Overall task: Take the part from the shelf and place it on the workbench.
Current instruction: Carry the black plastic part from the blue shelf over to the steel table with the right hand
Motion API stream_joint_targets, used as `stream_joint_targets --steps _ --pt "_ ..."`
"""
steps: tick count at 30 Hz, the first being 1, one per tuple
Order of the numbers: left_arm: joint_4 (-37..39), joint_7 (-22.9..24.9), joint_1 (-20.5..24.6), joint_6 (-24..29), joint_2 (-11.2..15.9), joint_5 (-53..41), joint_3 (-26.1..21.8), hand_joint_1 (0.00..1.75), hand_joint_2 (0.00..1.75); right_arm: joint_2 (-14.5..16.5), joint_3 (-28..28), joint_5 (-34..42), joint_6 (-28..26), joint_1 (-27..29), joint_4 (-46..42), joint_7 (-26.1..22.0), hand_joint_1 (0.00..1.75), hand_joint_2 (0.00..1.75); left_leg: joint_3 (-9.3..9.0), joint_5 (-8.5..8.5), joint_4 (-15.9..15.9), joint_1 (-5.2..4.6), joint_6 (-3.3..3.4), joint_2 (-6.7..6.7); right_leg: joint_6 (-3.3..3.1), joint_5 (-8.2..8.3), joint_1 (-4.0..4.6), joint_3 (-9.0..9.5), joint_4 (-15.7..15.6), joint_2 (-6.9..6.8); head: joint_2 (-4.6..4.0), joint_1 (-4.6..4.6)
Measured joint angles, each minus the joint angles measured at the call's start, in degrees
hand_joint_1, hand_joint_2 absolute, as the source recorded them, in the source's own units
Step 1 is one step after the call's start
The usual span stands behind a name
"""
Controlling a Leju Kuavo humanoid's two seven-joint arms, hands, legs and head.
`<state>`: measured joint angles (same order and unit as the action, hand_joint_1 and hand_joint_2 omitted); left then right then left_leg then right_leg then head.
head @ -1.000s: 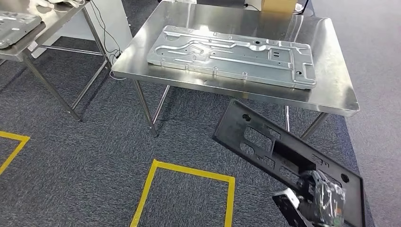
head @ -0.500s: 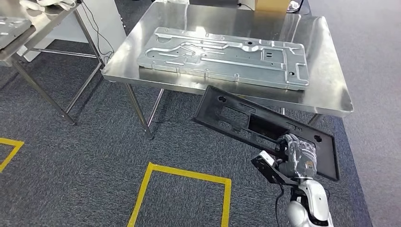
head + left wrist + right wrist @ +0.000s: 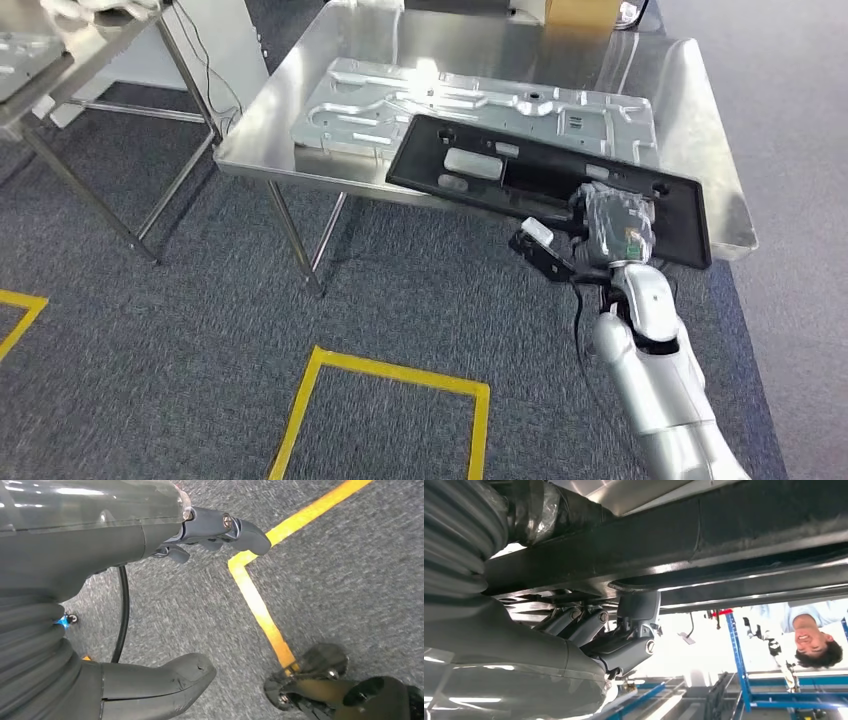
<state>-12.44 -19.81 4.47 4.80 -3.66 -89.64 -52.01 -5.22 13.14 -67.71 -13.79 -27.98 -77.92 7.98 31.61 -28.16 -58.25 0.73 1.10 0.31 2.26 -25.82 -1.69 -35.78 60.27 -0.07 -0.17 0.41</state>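
Note:
The part is a long black plastic panel (image 3: pixel 480 175) with cut-outs. My right hand (image 3: pixel 612 228) grips its near edge and holds it lifted, level with the front edge of the steel workbench (image 3: pixel 700 130); its far end overlaps the silver sheet-metal panel (image 3: pixel 370 95) lying there. In the right wrist view the black panel (image 3: pixel 734 525) runs across above my right hand (image 3: pixel 619 640), whose fingers curl onto its edge. My left hand (image 3: pixel 200 535) hangs over the grey carpet, fingers apart, holding nothing.
A second steel table (image 3: pixel 60 60) with another metal panel stands at the far left. A cardboard box (image 3: pixel 585 10) sits at the workbench's back edge. Yellow tape lines (image 3: pixel 380 370) mark the carpet. A person (image 3: pixel 809 630) stands by blue shelving in the right wrist view.
My right arm has carried the black panel forward and a little up to the tabletop's front edge. The camera has shifted a little as well.

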Motion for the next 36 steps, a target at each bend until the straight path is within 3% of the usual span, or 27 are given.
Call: stream_joint_targets --steps 4,6,8,9,10,12,14,18,20,21,23,24,25,26,28,29,30,34,36 --pt "0.00 -0.02 -0.01 -0.13 -0.03 0.00 0.23 0.00 1.75 -0.16 1.17 0.00 0.04 -2.17 1.26 0.36 1.75 1.75 0.34 -1.20 -1.30 0.33 -1.01 -0.03 -2.00 -0.74 0.20 0.57 -0.47 0.16 0.00 -0.10" --pt "0.00 -0.04 0.03 -0.13 -0.01 -0.01 0.35 0.00 1.75 -0.20 1.50 -0.02 0.02 -2.78 1.72 0.38 1.75 1.75 3.27 -3.73 -7.14 0.41 -1.30 -0.04 -2.70 -1.06 0.25 1.15 -0.64 0.12 0.00 -0.14" --pt "0.00 -0.04 -0.04 -0.15 0.03 -0.01 0.46 0.00 1.75 -0.22 1.88 -0.31 0.08 -3.33 2.30 0.53 1.75 1.75 8.14 -6.15 -15.21 0.40 -1.30 -0.04 -3.16 -1.46 0.55 1.53 -0.63 0.20 0.00 -0.14" --pt "0.00 -0.03 -0.10 -0.20 0.04 -0.01 0.52 0.00 1.75 -0.22 2.19 -0.56 0.26 -3.68 2.72 0.72 1.75 1.75 9.90 -6.04 -17.38 0.38 -1.17 -0.05 -3.30 -1.68 0.72 1.78 -0.62 0.31 0.00 -0.14" --pt "0.00 -0.02 -0.15 -0.26 0.05 0.00 0.57 0.00 1.75 -0.21 2.56 -0.90 0.60 -4.23 3.33 1.01 1.75 1.75 10.68 -4.75 -17.40 0.32 -0.91 -0.06 -3.37 -1.93 0.88 2.10 -0.61 0.46 0.00 -0.13" --pt "0.00 0.08 -0.12 -0.41 0.11 0.00 0.76 0.00 1.75 -0.13 3.48 -1.66 1.69 -6.26 5.25 1.79 1.75 1.75 9.10 0.60 -10.89 -0.11 0.05 -0.12 -3.33 -2.48 1.10 2.87 -0.62 0.75 0.00 -0.13" --pt "0.00 0.26 -0.03 -0.55 0.37 0.00 1.04 0.00 1.75 0.02 4.32 -2.36 2.66 -8.91 7.83 2.46 1.75 1.75 6.44 4.09 -3.81 -0.73 1.07 -0.21 -3.01 -2.95 1.30 3.36 -0.66 0.98 0.00 -0.12" --pt "0.00 0.25 0.13 -0.68 0.61 0.02 1.41 0.00 1.75 0.26 5.14 -3.20 3.33 -12.96 12.59 2.99 1.75 1.75 4.99 4.11 -0.64 -0.90 1.43 -0.32 -1.78 -3.41 1.21 3.66 -1.15 0.96 0.00 -0.12" --pt "0.00 0.13 0.10 -0.75 0.61 0.05 1.45 0.00 1.75 0.34 5.31 -3.58 3.28 -14.42 14.47 3.00 1.75 1.75 4.00 4.25 0.61 -0.52 1.69 -0.33 -1.32 -4.68 1.24 2.95 0.80 0.75 0.00 -0.10" --pt "0.00 0.11 0.10 -0.77 0.60 0.07 1.45 0.00 1.75 0.36 5.37 -3.71 3.26 -15.01 15.42 3.01 1.75 1.75 3.54 4.25 1.03 -0.40 1.88 -0.31 -1.15 -5.94 1.16 1.56 3.56 0.65 0.00 -0.09" --pt "0.00 0.09 0.12 -0.81 0.61 0.11 1.45 0.00 1.75 0.35 5.46 -3.85 3.21 -15.59 17.18 3.12 1.75 1.75 3.02 3.87 1.18 -0.40 2.16 -0.35 -0.77 -8.45 1.00 -2.91 11.03 0.55 0.00 -0.08" --pt "0.00 0.09 0.05 -0.85 0.61 0.13 1.45 0.00 1.75 0.32 5.46 -3.91 3.18 -15.58 17.94 3.20 1.75 1.75 2.77 3.58 1.14 -0.39 2.20 -0.40 -0.59 -8.67 0.90 -4.86 13.62 0.51 0.00 -0.07" --pt "0.00 0.09 -0.08 -0.91 0.61 0.15 1.45 0.00 1.75 0.31 5.46 -4.00 3.15 -15.52 18.62 3.25 1.75 1.75 2.46 3.25 1.05 -0.38 2.13 -0.44 -0.43 -7.67 0.78 -5.90 14.17 0.46 0.00 -0.07" --pt "0.00 0.09 -0.19 -0.98 0.61 0.17 1.45 0.00 1.75 0.30 5.46 -4.10 3.12 -15.47 19.20 3.27 1.75 1.75 2.10 2.87 0.91 -0.36 2.01 -0.47 -0.32 -5.54 0.67 -5.80 12.47 0.39 0.00 -0.07" --pt "0.00 0.09 -0.31 -1.16 0.61 0.17 1.45 0.00 1.75 0.30 5.47 -4.31 2.91 -15.55 20.10 3.26 1.75 1.75 1.38 1.89 0.41 -0.40 1.61 -0.48 -0.32 -0.43 0.56 -3.31 5.15 0.07 0.00 -0.06" --pt "0.00 0.09 -0.26 -1.24 0.61 0.17 1.45 0.00 1.75 0.29 5.47 -4.43 2.73 -15.67 20.54 3.24 1.75 1.75 1.23 1.44 0.08 -0.47 1.32 -0.48 -0.55 0.92 0.64 -2.07 2.01 -0.02 0.00 -0.06" --pt "0.00 0.09 -0.17 -1.31 0.63 0.17 1.45 0.00 1.75 0.28 5.49 -4.53 2.55 -15.76 20.97 3.19 1.75 1.75 1.22 1.12 -0.16 -0.54 1.04 -0.48 -0.84 1.41 0.78 -1.33 0.14 -0.08 0.00 -0.09" --pt "0.00 0.01 -0.04 -1.45 0.68 0.21 1.45 0.00 1.75 0.33 5.58 -4.87 2.12 -15.82 22.34 2.87 1.75 1.75 1.42 0.14 -0.77 -0.53 -0.11 -0.35 -2.32 0.62 0.83 -0.66 -0.77 0.16 0.00 -0.12" --pt "0.00 -0.03 -0.05 -1.48 0.69 0.24 1.45 0.00 1.75 0.37 5.63 -5.14 1.81 -15.91 22.94 2.64 1.75 1.75 3.30 -1.92 -4.93 -0.36 -0.69 -0.33 -3.08 0.31 0.63 0.10 -1.14 0.16 0.00 -0.16"
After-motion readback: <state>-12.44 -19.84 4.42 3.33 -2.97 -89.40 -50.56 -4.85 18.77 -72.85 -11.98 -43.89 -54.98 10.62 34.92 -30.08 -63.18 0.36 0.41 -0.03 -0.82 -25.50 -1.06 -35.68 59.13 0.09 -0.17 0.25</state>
